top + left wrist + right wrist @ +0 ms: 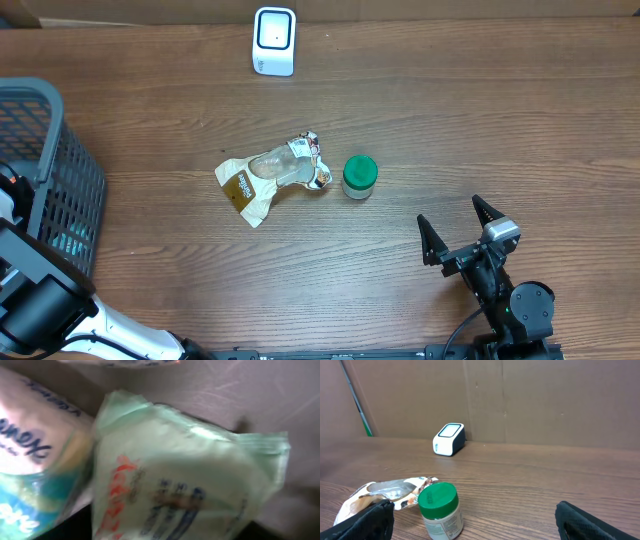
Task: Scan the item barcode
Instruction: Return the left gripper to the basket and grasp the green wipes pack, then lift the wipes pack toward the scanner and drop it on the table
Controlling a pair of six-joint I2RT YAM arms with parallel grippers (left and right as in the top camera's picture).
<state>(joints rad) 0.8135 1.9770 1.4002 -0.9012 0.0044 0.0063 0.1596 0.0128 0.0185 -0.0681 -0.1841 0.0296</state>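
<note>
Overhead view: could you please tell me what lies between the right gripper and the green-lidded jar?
Only bare table lies between the right gripper and the green-lidded jar, as the overhead view shows.

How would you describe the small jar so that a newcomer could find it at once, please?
On the wooden table, come from the white scanner at the far edge toward the middle. The jar stands right of a crumpled packet in the overhead view. It alone is upright, with a green lid.

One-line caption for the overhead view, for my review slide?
Open right gripper short of a green-lidded jar and crumpled packet; white scanner at the far edge, grey basket at left.
</note>
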